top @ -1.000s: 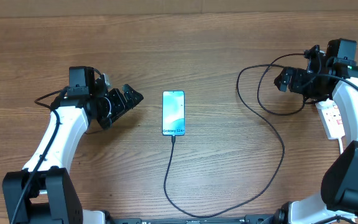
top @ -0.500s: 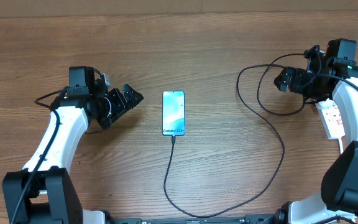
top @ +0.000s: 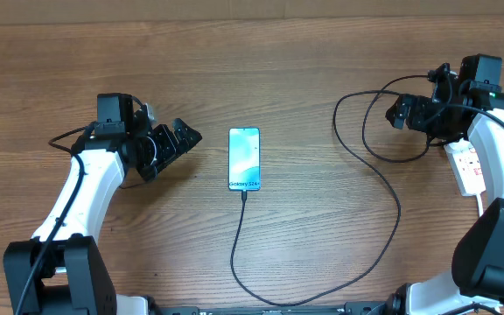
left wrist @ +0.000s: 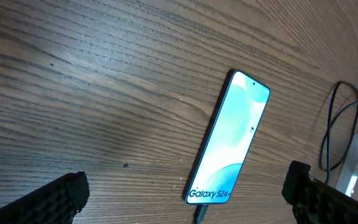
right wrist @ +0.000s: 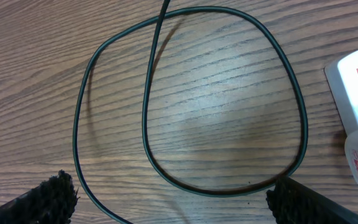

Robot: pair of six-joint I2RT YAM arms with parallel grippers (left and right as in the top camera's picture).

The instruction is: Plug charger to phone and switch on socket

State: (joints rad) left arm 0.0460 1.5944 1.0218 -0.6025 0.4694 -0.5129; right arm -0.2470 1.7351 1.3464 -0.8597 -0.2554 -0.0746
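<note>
Overhead looks straight down on the table [top: 304, 52]; close wrist views seemingly share the phone [left wrist: 232, 146].

The table [top: 304, 79] is bare wood to the left, right and far side of the phone [top: 244, 158]; only its near end is blocked, where the cable [top: 399, 208] leaves toward the near edge. To the right the cable sweeps round in a wide curve and loops flat under the right gripper [top: 398, 114], so any low pass there crosses it. The socket [top: 467, 166] lies at the right edge, close against the right arm.
</note>
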